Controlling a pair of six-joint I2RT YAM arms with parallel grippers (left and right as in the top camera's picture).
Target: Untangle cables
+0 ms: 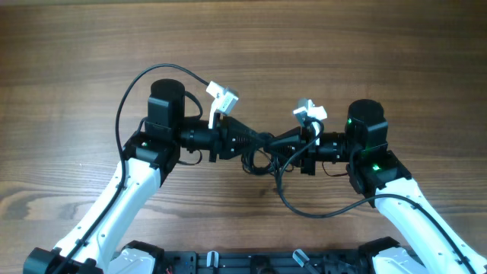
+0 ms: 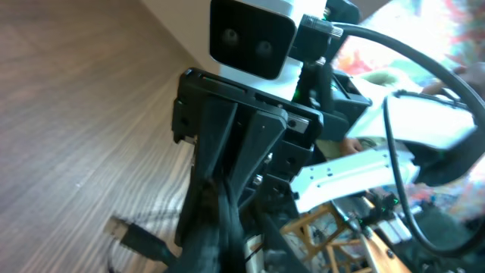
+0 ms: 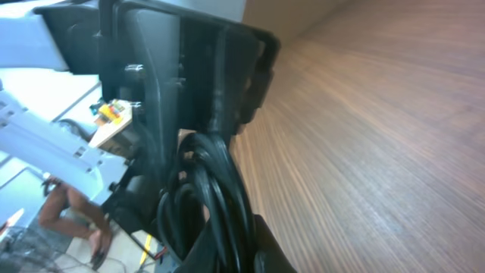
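Observation:
The cables (image 1: 263, 158) are a small bundle of thin black wires held up between my two grippers at the table's middle. My left gripper (image 1: 256, 143) is slightly open at the bundle's left side and my right gripper (image 1: 292, 146) is shut on its right side, the fingertips almost meeting. In the left wrist view my fingers (image 2: 227, 250) are close to black strands (image 2: 220, 216), and a plug end (image 2: 135, 236) hangs to the left over the wood. In the right wrist view my fingers (image 3: 242, 250) clamp several looped strands (image 3: 216, 182). One loose strand (image 1: 304, 211) curves down toward the table's front.
The wooden table (image 1: 68, 61) lies all around. White camera mounts (image 1: 221, 97) (image 1: 310, 112) stick up from both wrists. Thicker black arm cables (image 1: 125, 103) arc beside the left arm. The arm bases (image 1: 251, 262) sit at the front edge.

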